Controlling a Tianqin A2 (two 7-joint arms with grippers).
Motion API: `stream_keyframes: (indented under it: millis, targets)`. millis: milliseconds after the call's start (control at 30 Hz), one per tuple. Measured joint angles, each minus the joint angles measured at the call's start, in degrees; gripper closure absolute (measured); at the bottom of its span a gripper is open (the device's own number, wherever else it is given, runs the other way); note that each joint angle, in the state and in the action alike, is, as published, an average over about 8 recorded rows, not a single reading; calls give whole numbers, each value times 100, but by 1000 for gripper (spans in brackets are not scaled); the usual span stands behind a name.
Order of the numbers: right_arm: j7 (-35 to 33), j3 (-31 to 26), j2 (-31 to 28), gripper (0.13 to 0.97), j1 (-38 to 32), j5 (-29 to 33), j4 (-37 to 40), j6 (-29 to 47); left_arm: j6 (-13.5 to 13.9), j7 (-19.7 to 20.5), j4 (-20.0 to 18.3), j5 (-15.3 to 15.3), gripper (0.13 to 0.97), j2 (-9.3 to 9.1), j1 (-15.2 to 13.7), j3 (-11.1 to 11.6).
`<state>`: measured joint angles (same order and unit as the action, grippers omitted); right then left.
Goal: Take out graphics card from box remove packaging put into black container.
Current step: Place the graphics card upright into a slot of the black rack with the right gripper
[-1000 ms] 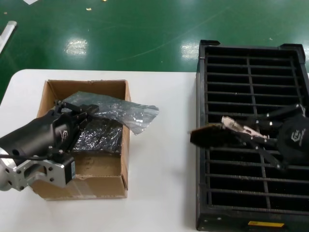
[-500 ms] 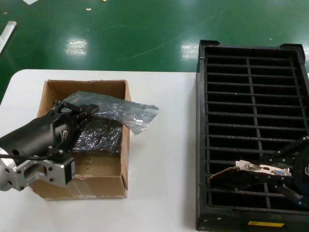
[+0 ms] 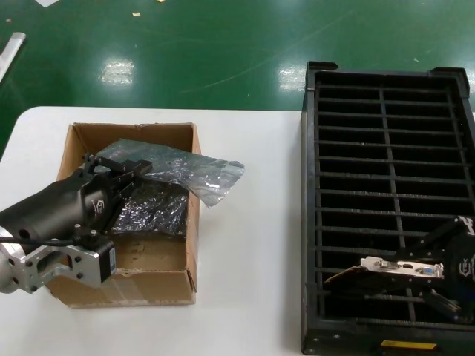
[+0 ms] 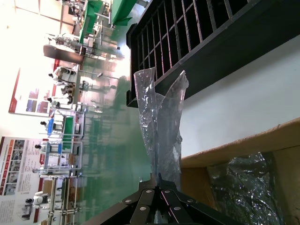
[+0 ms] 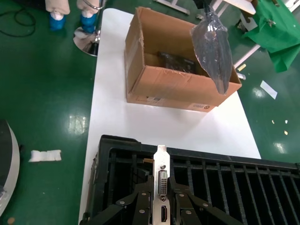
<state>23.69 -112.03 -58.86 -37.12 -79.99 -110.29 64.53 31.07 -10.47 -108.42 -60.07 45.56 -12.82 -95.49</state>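
Low, right pincer [image 3: 438, 285] grips graphics card [image 3: 393, 268].

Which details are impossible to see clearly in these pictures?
- Head view: whether the graphics card sits fully in a slot of the black container; the right gripper covers it.
- Head view: the yellow label, too small to read.
- Left wrist view: the left gripper fingertips, covered by the packaging.
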Motion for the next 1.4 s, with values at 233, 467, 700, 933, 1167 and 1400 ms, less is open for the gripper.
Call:
stream_keyframes:
  millis: [233, 467, 700, 933, 1167, 1400]
  targets:
    - [90, -8, 15, 909, -172, 28, -118, 168, 0, 0, 0, 0, 959, 0, 0, 0]
    - [223, 126, -107, 909, -219, -137, -331, 254, 0, 0, 0, 0, 959, 0, 0, 0]
    - [227, 87, -140, 909, -50, 10, -340, 197, 0, 0, 0, 0, 959, 0, 0, 0]
    - [108, -40, -16, 909, -13, 312, -161, 133, 0, 0, 0, 0, 959, 0, 0, 0]
    - [8, -92, 2, 909, -46, 408, -143, 200, 0, 0, 0, 0, 959, 0, 0, 0]
    - [91, 47, -150, 911, -82, 128, -356, 331, 0, 0, 0, 0, 959, 0, 0, 0]
